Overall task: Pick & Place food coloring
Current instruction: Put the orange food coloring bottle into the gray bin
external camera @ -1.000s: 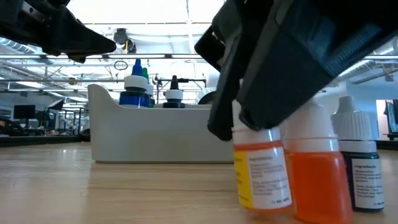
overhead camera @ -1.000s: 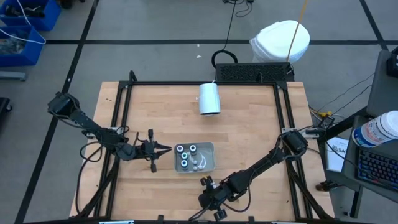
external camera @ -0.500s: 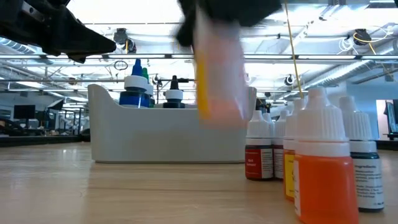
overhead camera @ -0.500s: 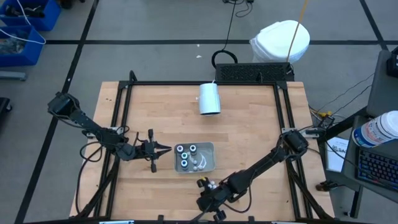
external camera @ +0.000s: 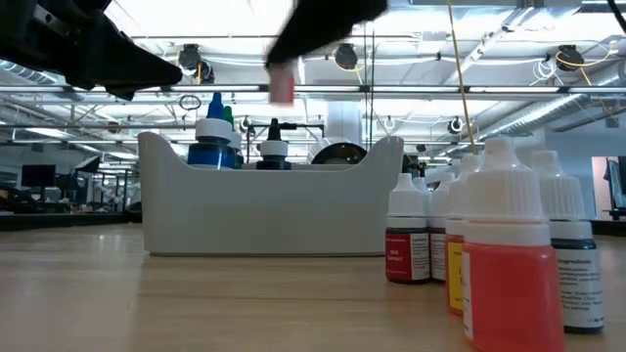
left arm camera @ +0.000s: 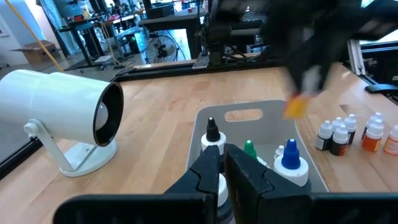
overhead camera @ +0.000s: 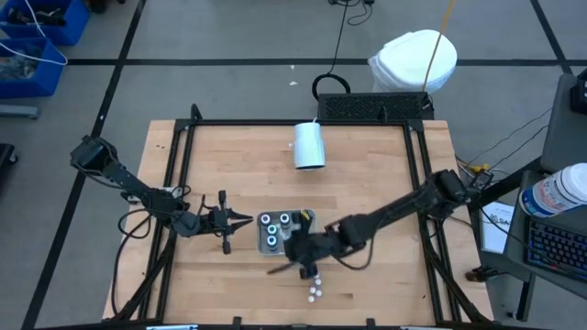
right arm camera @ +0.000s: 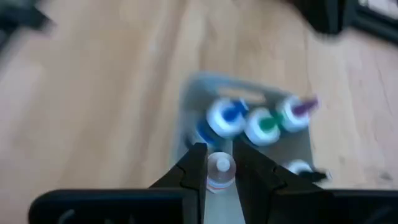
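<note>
Fingers of the right gripper are pinching a small white-capped bottle, which is now hanging above the gray tray after being lifted away from the bottle cluster on the table's near edge a second ago. Release into the tray is probably coming next, while the left gripper is waiting closed and empty beside the tray.

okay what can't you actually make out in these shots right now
- Bottle in the right gripper: label colour smeared by motion in the low and left wrist views.
- Count of bottles in the tray: the right arm covers part of it in the high view; the tray wall hides them in the low view.
- Loose bottles: too small to count from above.
- Left gripper: parked beside the tray.
</note>
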